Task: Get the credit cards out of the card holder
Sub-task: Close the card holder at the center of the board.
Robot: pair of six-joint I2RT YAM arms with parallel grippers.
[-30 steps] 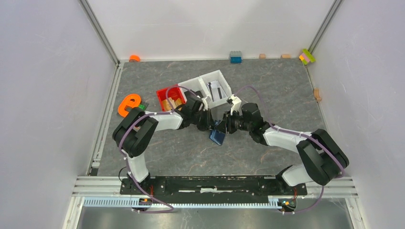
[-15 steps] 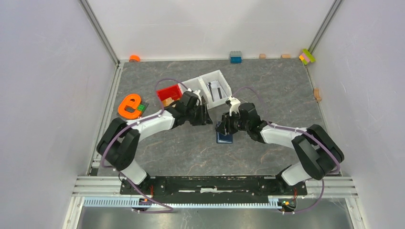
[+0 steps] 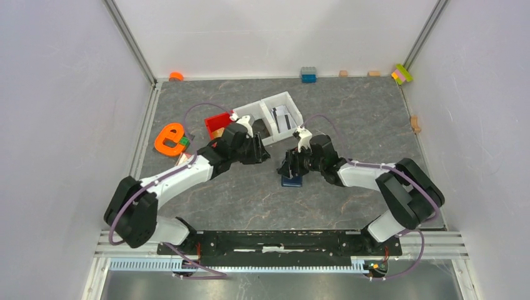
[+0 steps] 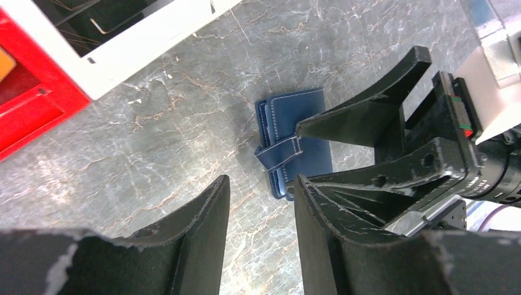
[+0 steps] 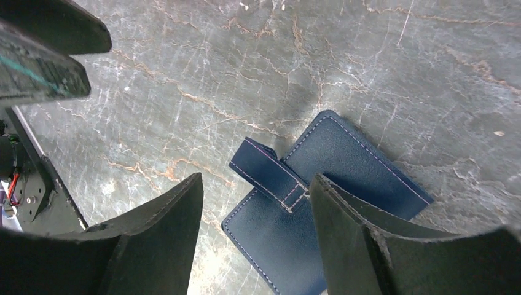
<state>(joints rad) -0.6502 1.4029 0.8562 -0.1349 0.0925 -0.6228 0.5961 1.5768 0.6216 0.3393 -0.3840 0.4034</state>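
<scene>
Far left of the card holder (image 3: 292,180), by the wall, sits an orange letter toy (image 3: 169,139). Not relevant. Left and behind the holder is a red tray (image 3: 219,120) with brown bits in it. Left arm (image 3: 187,172) reaches in from that side. Its jaws hang just left of the holder, parted, nothing between them.

Behind the holder is a white two-part tray (image 3: 269,112). Its right compartment has what look like the cards (image 3: 282,117), light grey and dark.

The holder itself lies flat on the grey worktop (image 3: 350,125), folded shut, with the strap (image 5: 268,173) across its front. Can't tell if any cards are left inside.

Right arm (image 3: 362,175) comes in from the right. Its jaws hover directly over the holder, spread wide and straddling the strap. No contact visible, nothing gripped.

Handling, my judgement:
- **Holder:** light and soft, stitched leather-like cover, floppy when opened.
- **Sliding risk:** likely to slide on the smooth worktop if pushed from one side.
- **Grip on holder:** one set of jaws should pinch a long edge or the spine to hold it.
- **Strap:** it is the obvious pull point for flipping the holder open.
- **Cards:** thin, stiff and slick, so take them by an exposed short edge and pull straight out along the pocket.
- **What could go wrong:** the holder lifting with the card, or the card slipping from the jaws.
</scene>
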